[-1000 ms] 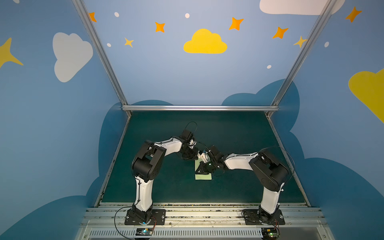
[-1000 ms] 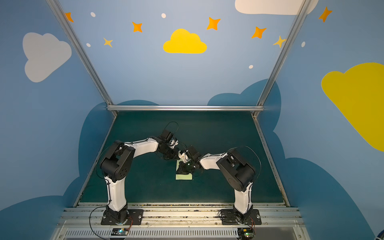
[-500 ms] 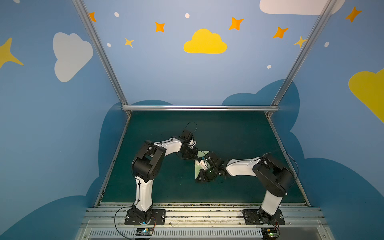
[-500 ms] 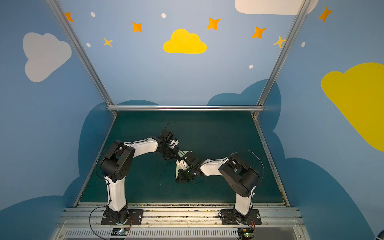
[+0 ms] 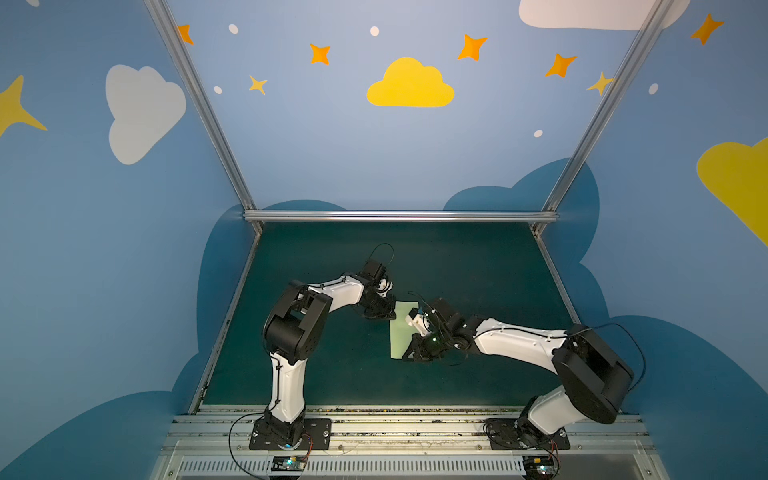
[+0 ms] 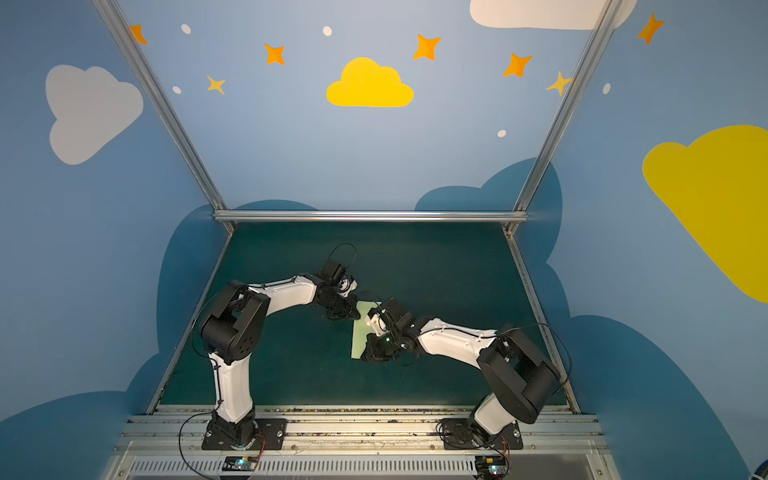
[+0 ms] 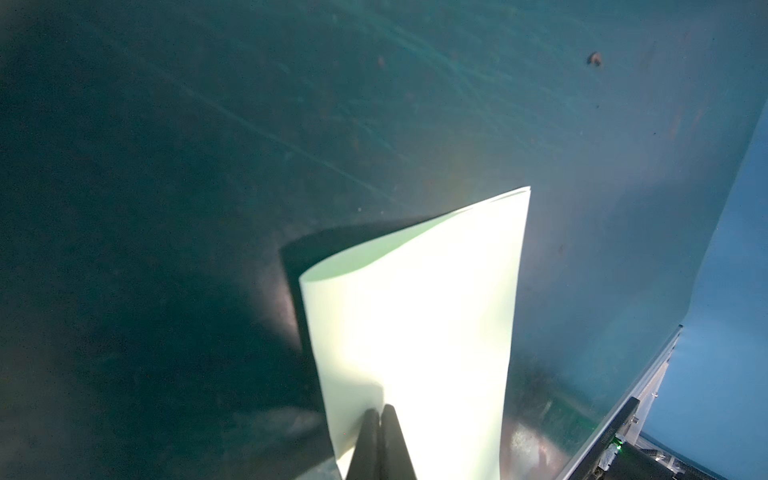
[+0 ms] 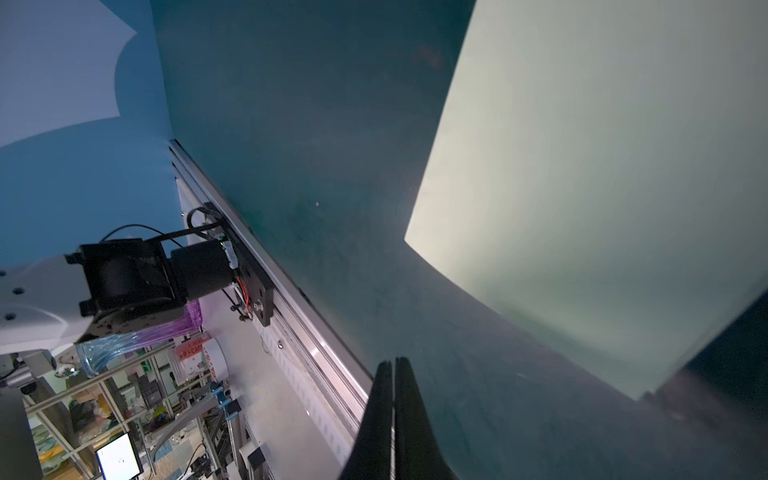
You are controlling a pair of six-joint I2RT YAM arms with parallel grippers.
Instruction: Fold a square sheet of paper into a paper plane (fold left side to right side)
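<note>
Left jaws: shut, nothing between them, fingertips (image 7: 390,419) set down on the sheet (image 7: 415,316) at its far end. Judged a pin, keeping the doubled layers from sliding. Right jaws: shut, empty, fingertips (image 8: 405,382) over bare worktop (image 8: 291,124), beside the sheet's near end but clear of it. Judged closed to serve as a blunt presser. Sheet: pale green, doubled over, lying mid-worktop between the arms in both top views (image 5: 398,332). The fold is a soft open loop with free edges meeting, so the crease looks not yet pressed flat.
</note>
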